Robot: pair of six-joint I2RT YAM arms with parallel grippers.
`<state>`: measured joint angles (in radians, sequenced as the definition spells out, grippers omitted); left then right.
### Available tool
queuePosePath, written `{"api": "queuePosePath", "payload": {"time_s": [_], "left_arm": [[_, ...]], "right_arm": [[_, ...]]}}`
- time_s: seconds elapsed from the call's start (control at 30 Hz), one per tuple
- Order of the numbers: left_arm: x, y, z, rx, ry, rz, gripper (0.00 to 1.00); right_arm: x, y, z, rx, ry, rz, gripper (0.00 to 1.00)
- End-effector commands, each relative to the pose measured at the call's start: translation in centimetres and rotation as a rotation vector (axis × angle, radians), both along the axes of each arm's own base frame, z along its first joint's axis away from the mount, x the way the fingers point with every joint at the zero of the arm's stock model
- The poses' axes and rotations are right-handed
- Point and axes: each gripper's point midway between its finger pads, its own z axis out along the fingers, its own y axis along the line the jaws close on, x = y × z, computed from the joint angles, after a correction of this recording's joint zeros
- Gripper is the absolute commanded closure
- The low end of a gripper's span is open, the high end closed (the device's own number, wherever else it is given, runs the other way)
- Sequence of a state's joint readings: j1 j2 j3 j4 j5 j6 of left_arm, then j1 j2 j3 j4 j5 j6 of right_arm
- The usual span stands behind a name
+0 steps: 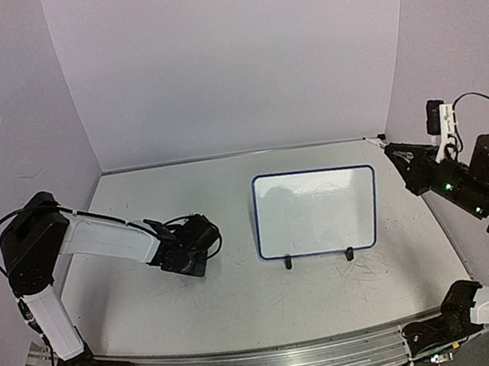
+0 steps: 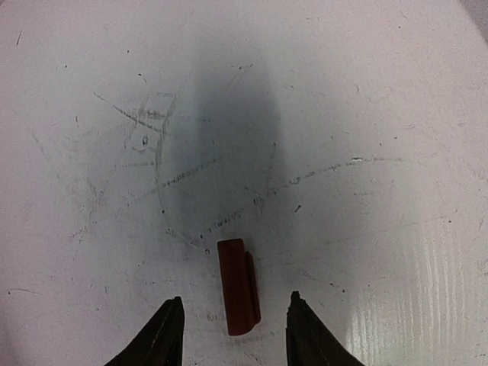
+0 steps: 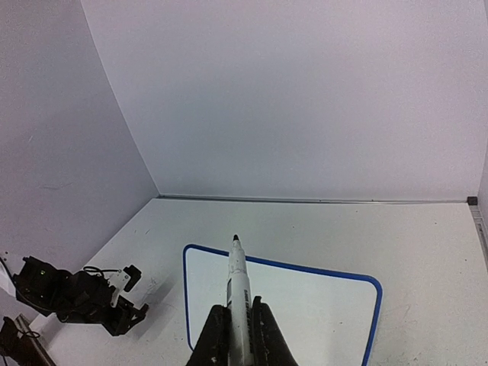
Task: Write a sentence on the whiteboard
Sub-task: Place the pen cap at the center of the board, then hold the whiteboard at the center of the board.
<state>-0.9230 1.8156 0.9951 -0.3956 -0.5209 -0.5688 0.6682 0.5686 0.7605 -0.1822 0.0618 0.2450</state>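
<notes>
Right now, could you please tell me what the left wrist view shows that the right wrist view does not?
Only the left wrist: a red cap lying loose within the open left gripper. Only the right wrist: the blank whiteboard and the marker shut in the right gripper, tip bare. Both: the white table.

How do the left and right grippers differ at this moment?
The left gripper has its jaws apart around a red cap lying on the table; the right gripper is shut on a marker. The left gripper sits low, left of the whiteboard; the right gripper is raised to its right, the marker's bare tip pointing toward the board. Neither touches the whiteboard.
</notes>
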Motion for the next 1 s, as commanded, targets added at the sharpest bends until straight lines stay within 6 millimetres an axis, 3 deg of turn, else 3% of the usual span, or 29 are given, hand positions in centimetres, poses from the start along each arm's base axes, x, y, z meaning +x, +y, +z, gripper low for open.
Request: {"api": "queuePosePath", "payload": {"time_s": [0.0, 0.13, 0.23, 0.37, 0.57, 0.73, 0.97], "left_arm": [[1.6, 0.3, 5.7, 0.005, -0.123, 0.013, 0.34], [2.0, 0.1, 10.1, -0.052, -0.191, -0.006, 0.19], [1.9, -0.5, 12.2, -0.11, -0.209, -0.029, 0.09], [1.5, -1.6, 14.6, -0.231, -0.22, -0.059, 0.05], [1.2, -3.0, 16.5, -0.503, -0.198, -0.16, 0.03], [1.6, -3.2, 17.5, -0.716, -0.173, -0.239, 0.03], [1.3, -4.7, 18.7, -0.856, -0.113, -0.403, 0.03]], "right_arm": [[-0.2, 1.0, 0.6, -0.007, -0.008, 0.053, 1.0], [-0.2, 1.8, -0.1, -0.034, 0.016, 0.091, 1.0], [0.1, 2.2, -0.4, -0.044, 0.028, 0.096, 1.0], [0.4, 2.6, -0.3, -0.05, 0.039, 0.105, 1.0], [1.6, 2.6, -2.2, -0.087, 0.101, 0.064, 1.0], [2.1, 3.9, -4.0, -0.066, 0.182, 0.097, 1.0], [2.1, 6.1, -4.6, -0.003, 0.237, 0.164, 1.0]]}}
